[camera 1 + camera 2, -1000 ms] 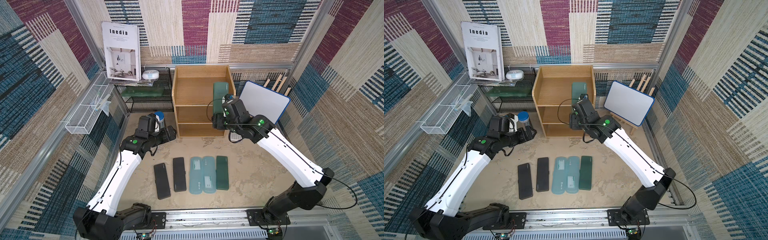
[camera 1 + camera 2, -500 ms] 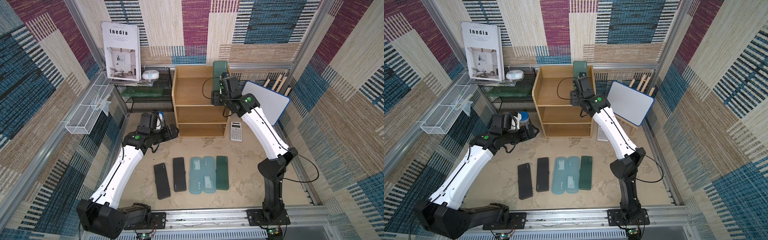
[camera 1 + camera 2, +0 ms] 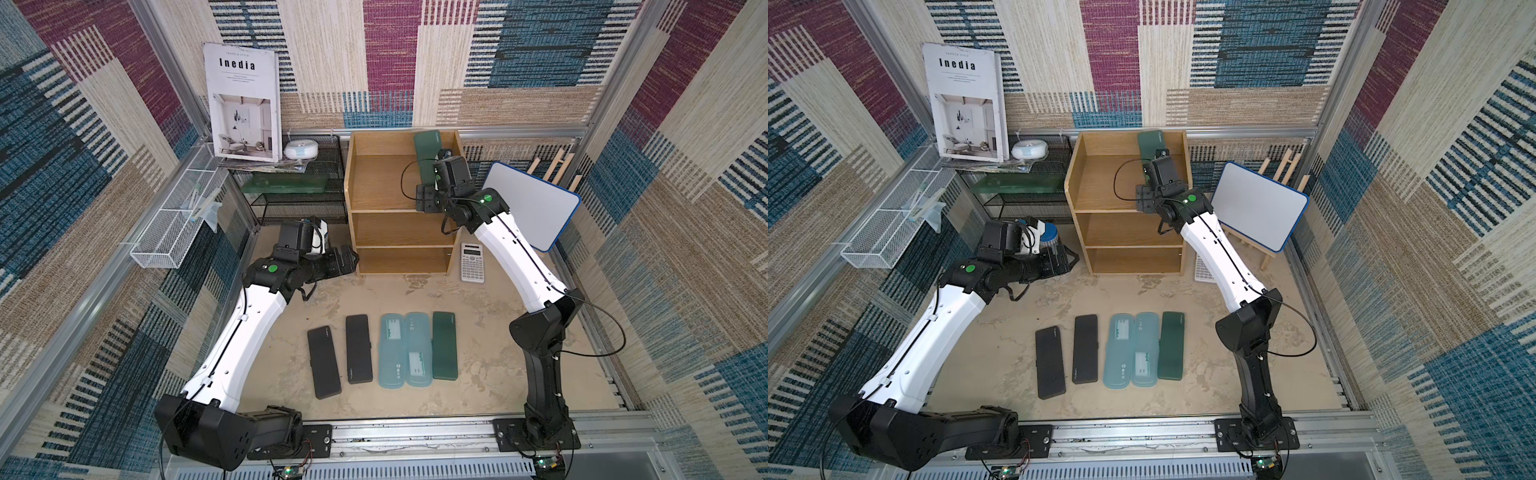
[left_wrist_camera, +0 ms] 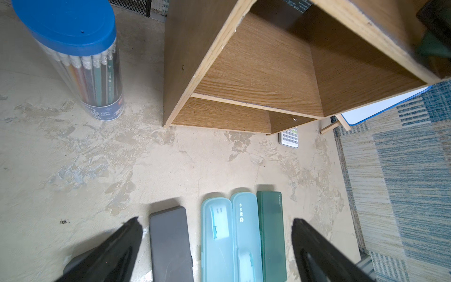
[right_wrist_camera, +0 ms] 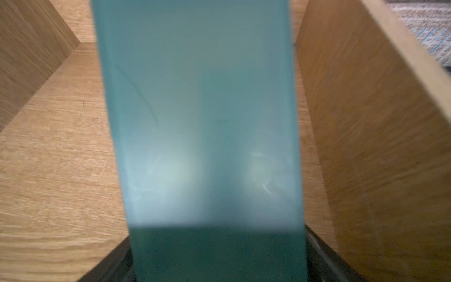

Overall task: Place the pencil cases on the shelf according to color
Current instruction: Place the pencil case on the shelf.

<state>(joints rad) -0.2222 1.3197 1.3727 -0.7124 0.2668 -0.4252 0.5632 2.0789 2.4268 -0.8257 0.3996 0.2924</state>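
White magazine (image 3: 243, 102), standing upright, carries the cover title "Inedia" in bold black letters; its smaller print is unreadable.

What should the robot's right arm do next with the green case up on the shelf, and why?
Probably let go and pull the right gripper straight back. The green case is already in the shelf's top tier, beside the side panel; whether the jaws grip it I cannot tell. Its twin waits on the table.

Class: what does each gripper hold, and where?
Left gripper: open, empty. Right gripper: at the near end of the dark green case over the shelf top tier; grip cannot be told.
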